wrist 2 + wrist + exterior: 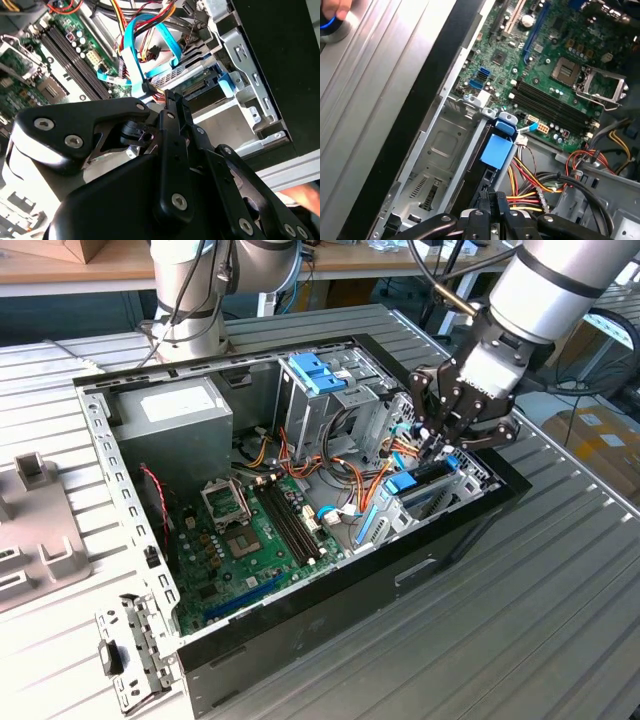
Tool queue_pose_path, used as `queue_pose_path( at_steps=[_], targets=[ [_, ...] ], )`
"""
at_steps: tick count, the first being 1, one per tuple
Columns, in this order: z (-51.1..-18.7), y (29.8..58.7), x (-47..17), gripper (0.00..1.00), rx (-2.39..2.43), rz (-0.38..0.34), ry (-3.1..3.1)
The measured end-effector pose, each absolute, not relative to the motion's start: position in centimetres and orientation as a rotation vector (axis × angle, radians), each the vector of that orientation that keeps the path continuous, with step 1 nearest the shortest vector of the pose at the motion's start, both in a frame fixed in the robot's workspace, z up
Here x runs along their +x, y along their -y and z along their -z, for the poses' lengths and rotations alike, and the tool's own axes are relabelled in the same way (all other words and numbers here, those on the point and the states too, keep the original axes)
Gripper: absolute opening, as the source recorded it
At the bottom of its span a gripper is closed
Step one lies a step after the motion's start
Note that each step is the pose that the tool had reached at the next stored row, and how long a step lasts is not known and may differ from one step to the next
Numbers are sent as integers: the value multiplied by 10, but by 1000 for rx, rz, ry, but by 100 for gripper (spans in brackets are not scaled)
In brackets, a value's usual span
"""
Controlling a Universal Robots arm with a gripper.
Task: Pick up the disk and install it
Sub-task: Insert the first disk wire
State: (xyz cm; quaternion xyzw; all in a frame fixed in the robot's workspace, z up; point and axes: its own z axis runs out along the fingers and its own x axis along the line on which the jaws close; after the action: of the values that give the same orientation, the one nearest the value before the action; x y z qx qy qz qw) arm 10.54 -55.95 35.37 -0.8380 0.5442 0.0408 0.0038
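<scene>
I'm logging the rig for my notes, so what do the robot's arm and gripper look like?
The arm is built of pale silver-grey round segments with a dark band, and black cables run alongside it. The gripper is matte black, made of jointed linkage plates pinned with silver screws, which also show in both wrist views.

disk [496, 150]: bright blue plastic carrier — smooth, matt
gripper [440, 445]: black, matt, with plain metal screws
computer case [100, 430]: bare grey sheet metal
table [560, 570]: ribbed metal — dull silver
</scene>
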Motion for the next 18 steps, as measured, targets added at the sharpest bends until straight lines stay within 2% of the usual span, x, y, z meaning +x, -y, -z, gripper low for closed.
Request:
queue_pose_path(
  at_steps=[18],
  targets=[
    [-351, 560, 105, 17, -2355, -125, -2047]
  ],
)
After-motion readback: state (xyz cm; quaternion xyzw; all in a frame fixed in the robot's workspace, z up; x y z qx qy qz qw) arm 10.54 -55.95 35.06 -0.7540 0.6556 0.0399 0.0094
